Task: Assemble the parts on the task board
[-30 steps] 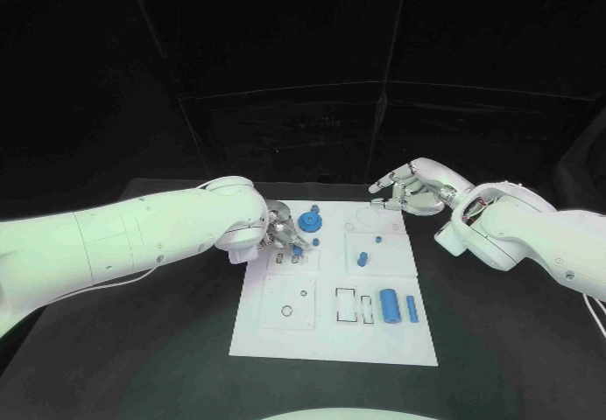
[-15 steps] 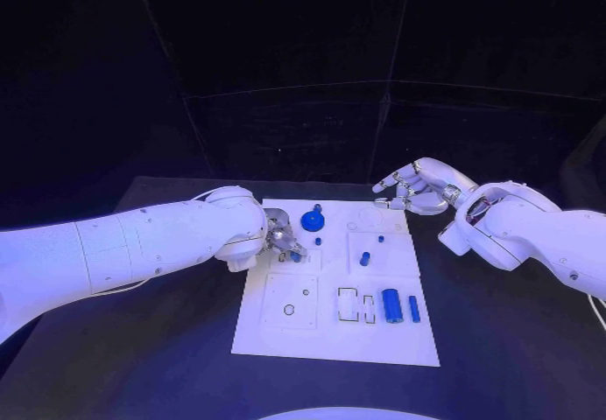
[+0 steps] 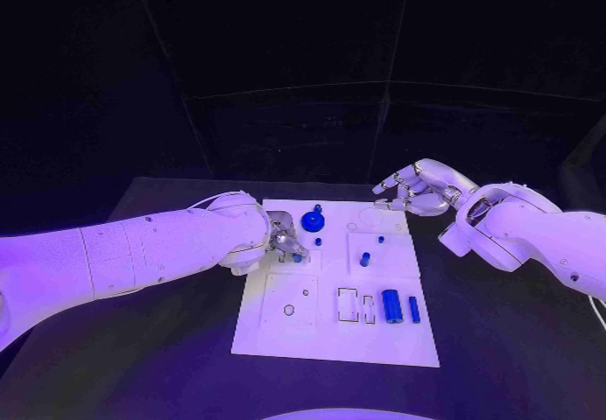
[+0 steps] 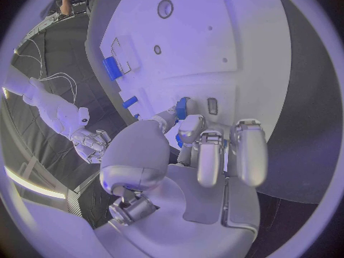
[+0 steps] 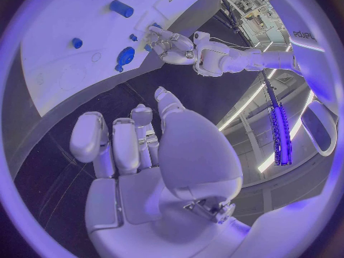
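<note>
The white task board [image 3: 331, 337] lies in the middle of the black table. My left hand [image 3: 282, 240] is low over its far left part and pinches a small blue part [image 3: 296, 256] between thumb and a finger. The left wrist view shows that part [image 4: 182, 108] at the fingertips, just above the board [image 4: 237, 34] beside a small slot. My right hand [image 3: 417, 190] hovers off the board's far right corner, fingers apart and holding nothing. A round blue knob [image 3: 313, 219], a blue peg [image 3: 365, 259], a blue cylinder [image 3: 391, 304] and a blue bar [image 3: 413, 308] are on the board.
Outlined empty recesses [image 3: 355, 304] lie left of the cylinder, and a round hole [image 3: 289, 310] is in the near left square. The right wrist view shows my right hand [image 5: 136, 149] above the table beyond the board [image 5: 50, 17], facing the left hand [image 5: 169, 43].
My left hand has sunk slightly toward the board with the blue part still pinched. The right hand has stayed where it was.
</note>
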Robot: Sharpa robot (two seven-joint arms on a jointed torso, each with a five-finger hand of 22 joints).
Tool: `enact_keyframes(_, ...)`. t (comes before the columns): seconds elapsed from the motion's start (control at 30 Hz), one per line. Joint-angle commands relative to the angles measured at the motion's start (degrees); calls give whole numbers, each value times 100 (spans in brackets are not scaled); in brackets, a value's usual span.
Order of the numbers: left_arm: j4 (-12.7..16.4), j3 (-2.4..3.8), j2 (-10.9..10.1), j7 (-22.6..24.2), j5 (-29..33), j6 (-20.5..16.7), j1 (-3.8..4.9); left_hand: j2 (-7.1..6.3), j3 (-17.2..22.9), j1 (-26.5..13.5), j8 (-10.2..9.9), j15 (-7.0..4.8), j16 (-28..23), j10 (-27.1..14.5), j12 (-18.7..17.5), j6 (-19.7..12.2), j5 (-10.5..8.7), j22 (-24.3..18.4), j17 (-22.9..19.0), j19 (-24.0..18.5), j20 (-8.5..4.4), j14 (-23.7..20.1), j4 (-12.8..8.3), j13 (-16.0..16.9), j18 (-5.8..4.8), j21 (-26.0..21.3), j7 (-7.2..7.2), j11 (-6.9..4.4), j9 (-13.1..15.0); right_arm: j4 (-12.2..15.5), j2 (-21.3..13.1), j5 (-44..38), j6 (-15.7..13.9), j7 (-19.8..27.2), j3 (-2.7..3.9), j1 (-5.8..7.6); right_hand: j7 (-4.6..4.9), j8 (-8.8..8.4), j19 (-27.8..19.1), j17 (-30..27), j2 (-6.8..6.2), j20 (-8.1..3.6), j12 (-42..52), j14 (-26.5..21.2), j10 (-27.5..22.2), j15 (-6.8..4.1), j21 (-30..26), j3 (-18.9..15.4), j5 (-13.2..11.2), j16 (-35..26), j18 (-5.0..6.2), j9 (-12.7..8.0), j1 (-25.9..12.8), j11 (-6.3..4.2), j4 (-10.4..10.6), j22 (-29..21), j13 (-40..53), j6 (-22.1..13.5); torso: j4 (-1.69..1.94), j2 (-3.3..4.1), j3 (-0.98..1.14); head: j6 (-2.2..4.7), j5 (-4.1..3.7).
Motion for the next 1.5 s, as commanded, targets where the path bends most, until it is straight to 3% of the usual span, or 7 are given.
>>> enact_keyframes(0.03,7,-8,1,48,-184,-86,-16,68,438,13,0,-43,18,26,-4,-20,28,6,1509,-12,-34,604,-419,9,-35,-28,-25,-16,1,2,6,17,44,43,4,12,-7,24,-31,-10,16,-1,-9,104,-44,0,-28,-36,20,-32,87,-4,-16,6,9,-5,-2,-23,0,3,4,-2,-2)
enact_keyframes(0.5,139,-8,-106,57,-192,-241,-23,32,591,-8,25,-51,18,68,37,-10,28,57,1509,13,-39,604,-449,51,-45,-3,-33,-24,30,-18,21,17,78,49,3,11,-9,30,-30,-9,19,-1,-7,105,-42,-1,-30,-41,17,-34,87,-2,-20,6,13,-5,-3,-19,0,3,2,-18,-11)
enact_keyframes(1.03,513,-14,-420,437,-265,-1497,-97,-73,846,-81,82,-70,18,146,109,15,28,190,1509,82,-58,604,-473,119,-70,69,-55,-46,87,-44,23,17,97,49,2,11,-10,36,-31,-8,22,-1,-5,107,-40,-1,-34,-45,14,-35,88,0,-22,4,17,-10,-1,-15,14,1,4,-13,18)
enact_keyframes(1.5,500,-19,-442,412,-274,-1536,-255,-89,887,-97,91,-74,18,153,114,18,28,193,1509,85,-61,604,-470,122,-70,70,-58,-49,96,-83,43,17,130,49,1,10,-10,36,-31,-8,22,-1,-5,107,-40,-1,-34,-45,14,-35,88,0,-22,4,17,-10,-1,-15,9,5,4,-47,8)
